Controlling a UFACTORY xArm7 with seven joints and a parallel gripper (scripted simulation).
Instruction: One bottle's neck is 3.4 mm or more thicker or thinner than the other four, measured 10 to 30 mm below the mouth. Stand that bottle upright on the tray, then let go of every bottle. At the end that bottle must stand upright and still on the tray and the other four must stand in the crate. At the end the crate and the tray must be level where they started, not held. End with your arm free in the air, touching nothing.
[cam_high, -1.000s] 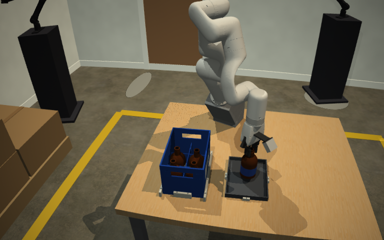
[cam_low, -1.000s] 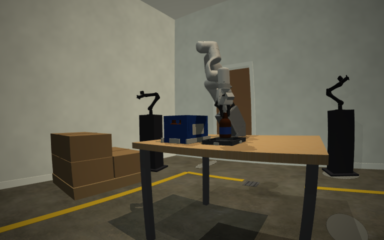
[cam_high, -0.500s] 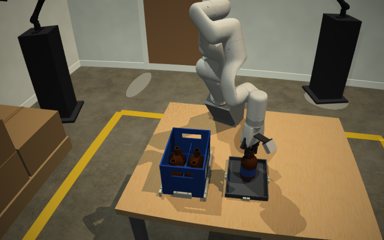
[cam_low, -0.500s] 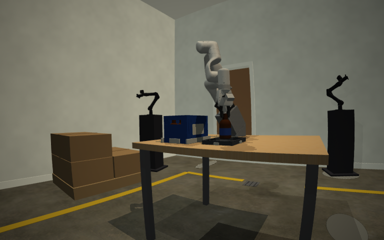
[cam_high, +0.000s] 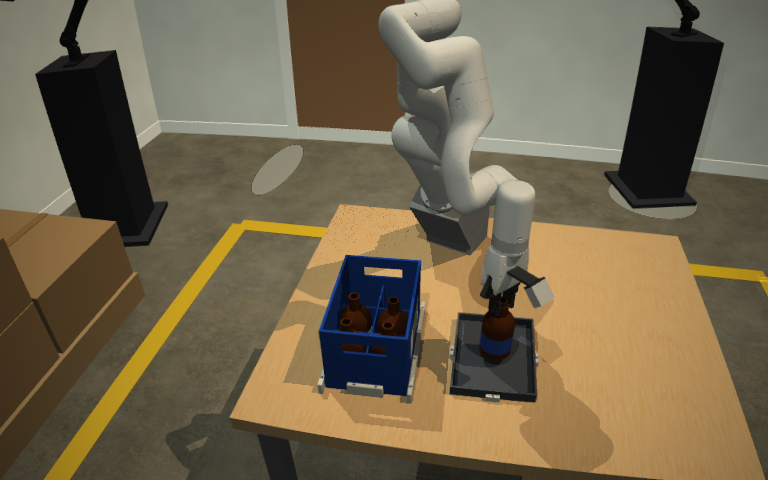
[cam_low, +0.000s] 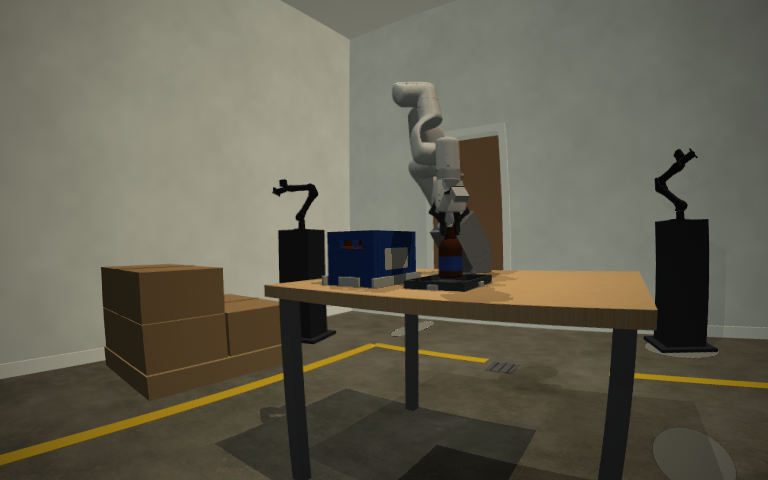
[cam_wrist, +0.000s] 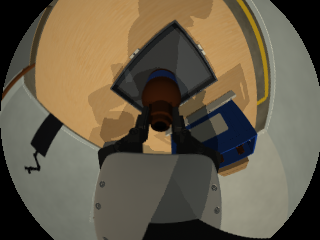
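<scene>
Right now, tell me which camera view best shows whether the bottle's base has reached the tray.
The exterior view: it sees the bottle side-on, its base down at the tray rim, neck in the gripper. The top view shows it upright over the tray's back half, but not contact. The wrist view shows only its mouth, shoulders and part of the blue label.

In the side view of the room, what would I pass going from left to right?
Stacked cardboard boxes → small black arm on a black pedestal → blue crate → brown bottle on the dark tray, neck gripped by the white arm's hand → another black pedestal with a small arm.
</scene>
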